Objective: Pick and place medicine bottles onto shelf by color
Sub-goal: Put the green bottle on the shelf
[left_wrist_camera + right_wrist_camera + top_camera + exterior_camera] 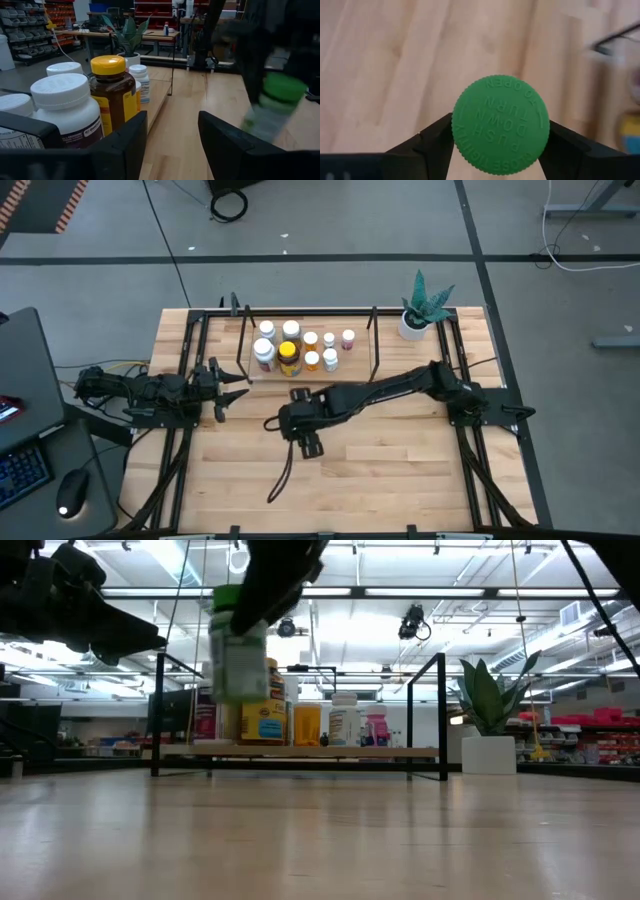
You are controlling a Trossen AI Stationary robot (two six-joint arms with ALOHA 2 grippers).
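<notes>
A white bottle with a green cap [238, 652] hangs in my right gripper [298, 395] above the table, in front of the shelf's left part. The shelf [372, 338] is a thin black rod frame on a light wood base at the far middle. Several bottles [290, 345] stand on that base: white ones, an amber one with a yellow cap [114, 92], orange and pinkish ones. My left gripper [238, 392] is open, level at the shelf's left near corner, and touches nothing. Its fingers [125, 145] point toward the right arm. My right gripper [500, 136] holds the bottle at its green cap [465, 137], pinched between the two fingers [427, 145], one on each side of the cap. The fingers come from above, pointing down. The bottle is lifted clear of the table and hangs below them, slightly tilted.
A white pot with a green plant [415, 320] stands at the shelf's right far corner. Black arm rails [470, 470] run along both table sides. Bare wood tabletop [380, 470] lies near of the shelf. A keyboard and mouse [65, 500] sit off the table's left.
</notes>
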